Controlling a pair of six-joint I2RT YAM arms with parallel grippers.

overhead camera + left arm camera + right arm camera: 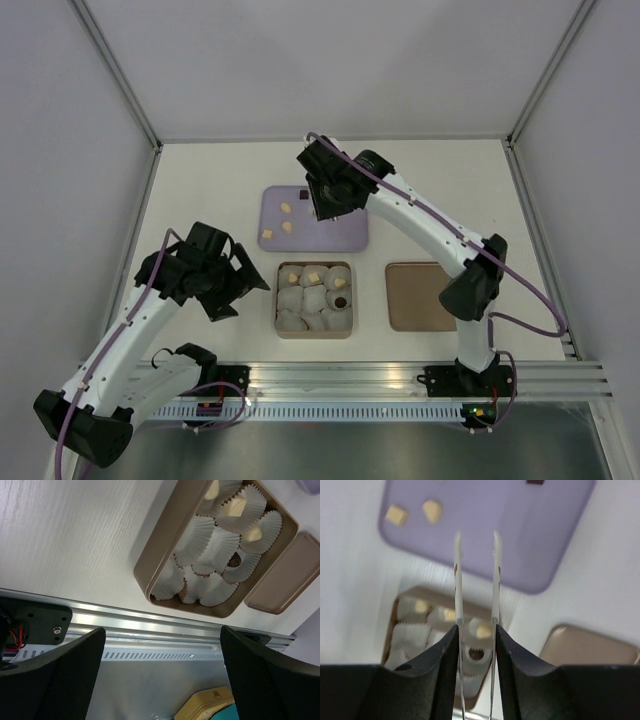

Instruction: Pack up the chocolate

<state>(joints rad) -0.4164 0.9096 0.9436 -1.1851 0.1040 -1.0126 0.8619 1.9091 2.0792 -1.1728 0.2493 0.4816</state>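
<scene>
Right wrist view: the right gripper (476, 535) has its two thin fingers (458, 580) parallel with a narrow gap between them, and nothing sits in that gap. It hangs over the near part of a lavender tray (520, 540). Part of the chocolate (396, 515) lies loose on that tray: from above, three cream pieces (286, 208) are grouped on its left half, and one dark piece (303, 193) lies at its far edge, just beside the gripper. Nearer the arms, a tan box (281, 300) is packed with white paper cups (300, 320). Three cups in its far row each hold a cream cube (235, 507), and a cup on the right side holds a round dark piece (234, 560); the other cups look empty. A flat brown lid (420, 296) lies on the table (200, 180) to the right of the box, apart from it. The left gripper (162, 630) has its black fingers (75, 670) spread wide and carries nothing. It hovers to the left of the box, above the bare table.
</scene>
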